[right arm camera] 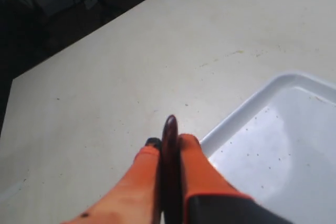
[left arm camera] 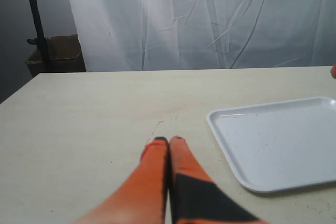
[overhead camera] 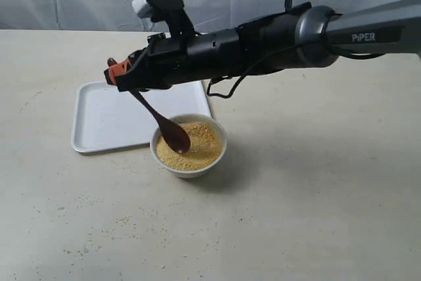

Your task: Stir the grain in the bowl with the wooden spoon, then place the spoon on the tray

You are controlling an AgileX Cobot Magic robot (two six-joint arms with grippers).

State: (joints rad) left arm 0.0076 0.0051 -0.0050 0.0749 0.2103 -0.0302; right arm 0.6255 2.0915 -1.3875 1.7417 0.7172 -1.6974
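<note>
A small white bowl (overhead camera: 214, 158) holds a mound of yellow grain (overhead camera: 197, 147) near the table's middle. My right gripper (overhead camera: 117, 74) reaches across from the right and is shut on the handle of the dark wooden spoon (overhead camera: 158, 120), whose head dips into the grain at the bowl's left side. In the right wrist view the handle end (right arm camera: 169, 129) sticks out between the orange fingers (right arm camera: 191, 153). The white tray (overhead camera: 112, 118) lies flat just behind and left of the bowl. My left gripper (left arm camera: 168, 140) shows only in its own view, shut with nothing in it, beside the tray (left arm camera: 283, 145).
Spilled grain specks dot the table in front of the bowl (overhead camera: 125, 218) and the tray's surface. A white curtain (left arm camera: 199, 19) hangs behind the table, with a cardboard box (left arm camera: 58, 53) and a dark pole (left arm camera: 34, 19) beyond the far edge.
</note>
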